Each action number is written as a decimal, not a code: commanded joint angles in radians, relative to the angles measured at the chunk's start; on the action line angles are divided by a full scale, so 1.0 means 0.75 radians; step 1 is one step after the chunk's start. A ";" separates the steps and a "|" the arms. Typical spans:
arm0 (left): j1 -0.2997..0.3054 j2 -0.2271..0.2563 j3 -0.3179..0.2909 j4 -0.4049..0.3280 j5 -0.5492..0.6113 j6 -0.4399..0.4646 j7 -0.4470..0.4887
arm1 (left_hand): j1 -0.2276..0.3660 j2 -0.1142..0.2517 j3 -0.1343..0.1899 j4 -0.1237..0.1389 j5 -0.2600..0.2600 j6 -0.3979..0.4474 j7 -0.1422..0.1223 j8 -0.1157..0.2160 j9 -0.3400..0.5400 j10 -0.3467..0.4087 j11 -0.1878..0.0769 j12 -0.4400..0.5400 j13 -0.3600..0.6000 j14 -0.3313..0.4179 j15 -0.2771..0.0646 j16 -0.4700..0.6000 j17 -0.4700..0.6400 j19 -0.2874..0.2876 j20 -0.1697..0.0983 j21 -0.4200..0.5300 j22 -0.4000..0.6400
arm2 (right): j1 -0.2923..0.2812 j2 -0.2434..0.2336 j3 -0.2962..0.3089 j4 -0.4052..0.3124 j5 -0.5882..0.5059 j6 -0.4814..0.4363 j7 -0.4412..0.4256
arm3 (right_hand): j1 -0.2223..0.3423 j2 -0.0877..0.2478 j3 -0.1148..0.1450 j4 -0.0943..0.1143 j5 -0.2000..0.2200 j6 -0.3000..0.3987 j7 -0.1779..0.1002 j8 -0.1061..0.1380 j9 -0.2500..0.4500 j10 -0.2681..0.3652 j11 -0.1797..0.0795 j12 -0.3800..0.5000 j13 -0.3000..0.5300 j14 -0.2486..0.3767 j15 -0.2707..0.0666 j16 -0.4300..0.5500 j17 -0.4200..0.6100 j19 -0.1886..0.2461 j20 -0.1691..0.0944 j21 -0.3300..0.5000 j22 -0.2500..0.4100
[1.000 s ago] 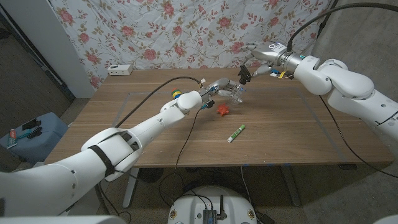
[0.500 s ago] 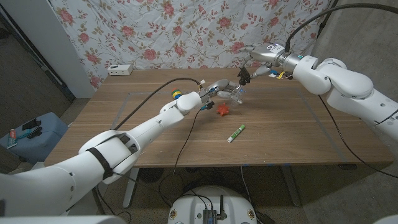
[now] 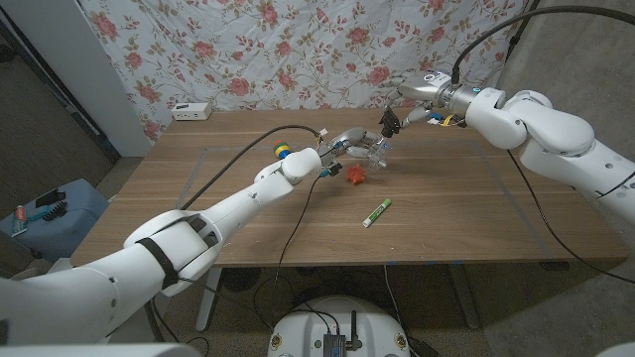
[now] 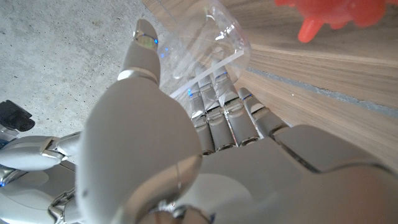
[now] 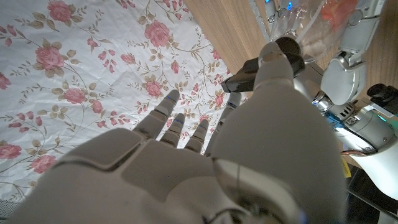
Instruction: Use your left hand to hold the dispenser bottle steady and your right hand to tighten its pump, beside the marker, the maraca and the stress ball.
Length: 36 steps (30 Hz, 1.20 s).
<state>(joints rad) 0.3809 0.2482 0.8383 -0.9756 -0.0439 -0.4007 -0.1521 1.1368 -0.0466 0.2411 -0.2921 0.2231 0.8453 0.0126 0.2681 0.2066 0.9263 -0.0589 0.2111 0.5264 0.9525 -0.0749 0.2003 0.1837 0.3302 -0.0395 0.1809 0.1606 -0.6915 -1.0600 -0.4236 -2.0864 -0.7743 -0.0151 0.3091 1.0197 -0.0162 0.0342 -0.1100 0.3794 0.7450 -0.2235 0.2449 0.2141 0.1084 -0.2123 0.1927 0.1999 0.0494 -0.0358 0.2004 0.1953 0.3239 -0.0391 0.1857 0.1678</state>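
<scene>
The clear dispenser bottle point(image 3: 374, 151) stands toward the table's point(image 3: 466, 213) far middle, with the red spiky stress ball point(image 3: 356, 176) just beside it on the near side, the green marker point(image 3: 376, 212) nearer still, and the maraca point(image 3: 282, 151) well off to its left; the left hand point(image 3: 347, 144) wraps its fingers point(image 4: 219, 115) round the transparent wall; the right hand point(image 3: 410, 104) pinches the black pump point(image 3: 388, 121) on top; the thin plastic looks light, slippery and easily squeezed, so grip low and firm, twisting only the stiff collar.
</scene>
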 commanded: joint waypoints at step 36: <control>0.015 0.030 0.003 -0.052 0.046 -0.008 0.021 | -0.025 0.158 0.195 0.178 0.004 0.288 -0.078 0.006 0.006 0.100 -0.092 0.007 0.003 0.081 -0.170 0.011 0.005 0.002 -0.107 -0.001 0.003 | 0.088 0.053 -0.035 -0.075 0.157 -0.288 0.339 | -0.119 0.004 -0.100 0.071 -0.019 0.001 0.000 -0.036 -0.006 -0.008 0.021 0.010 0.002 -0.030 -0.079 0.011 0.013 0.015 -0.022 0.009 0.004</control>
<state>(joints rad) 0.3901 0.2666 0.8408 -1.0105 -0.0154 -0.4014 -0.1383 1.1368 -0.0466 0.2452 -0.2962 0.2231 0.8453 0.0126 0.2688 0.2066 0.9262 -0.0590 0.2110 0.5261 0.9507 -0.0775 0.2030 0.1841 0.3302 -0.0395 0.1809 0.1606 -0.6470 -1.0285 -0.4340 -2.1372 -0.6987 -0.1645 0.5147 0.9440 -0.0130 -0.0312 -0.0597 0.3685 0.7449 -0.2235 0.2202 0.2088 0.0981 -0.2015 0.1929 0.2001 0.0352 -0.0322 0.2004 0.2026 0.3277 -0.0428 0.1857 0.1677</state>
